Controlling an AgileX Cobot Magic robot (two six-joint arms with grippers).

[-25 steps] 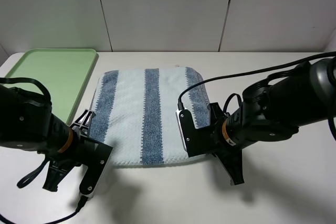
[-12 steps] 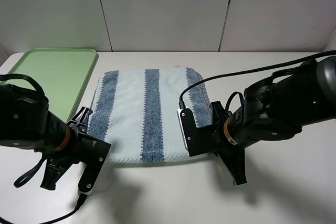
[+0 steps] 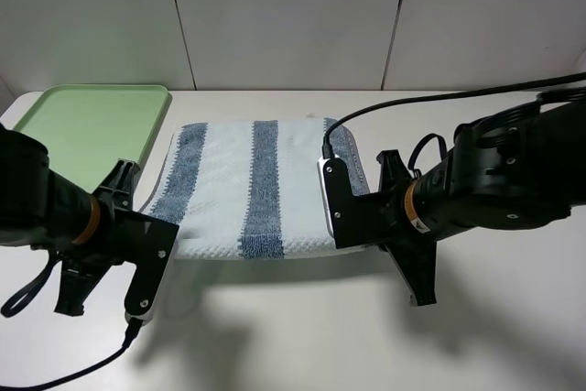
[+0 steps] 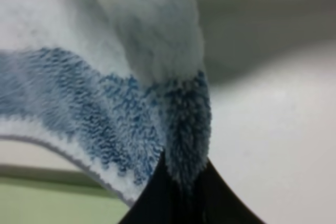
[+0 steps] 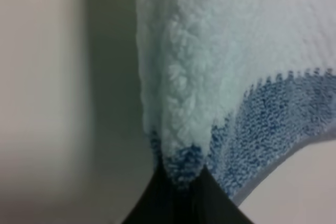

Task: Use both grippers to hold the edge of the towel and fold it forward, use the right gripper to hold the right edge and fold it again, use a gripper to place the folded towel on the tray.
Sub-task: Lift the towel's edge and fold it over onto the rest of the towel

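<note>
The left pincer [image 4: 180, 195] is pressed together on the towel's [image 3: 261, 185] near-left corner. In its wrist view the black fingers [image 4: 152, 205] clamp a bunched fold of blue-grey stripe, with the thin grey hem [image 4: 63, 153] curving away beside them. In the high view this arm reaches in from the left, its orange ring visible on the black body.

Behind it, at the far left of the white worktop [image 3: 293, 336], lies the light-green tray [image 3: 64, 130], flat, with its right rim just beside the towel's left side.

The towel sits in the middle of the worktop, its blue-grey and pale stripes running front to back. Its far part lies flat, while the near edge is held up off the surface between the two arms and sags slightly in the middle, with a shadow on the worktop below it.

The right pincer [image 5: 178, 190] is likewise pinched shut on the near-right corner. Its wrist view shows pale terry cloth and a bit of blue stripe gathered between the black fingers [image 5: 149, 205].
</note>
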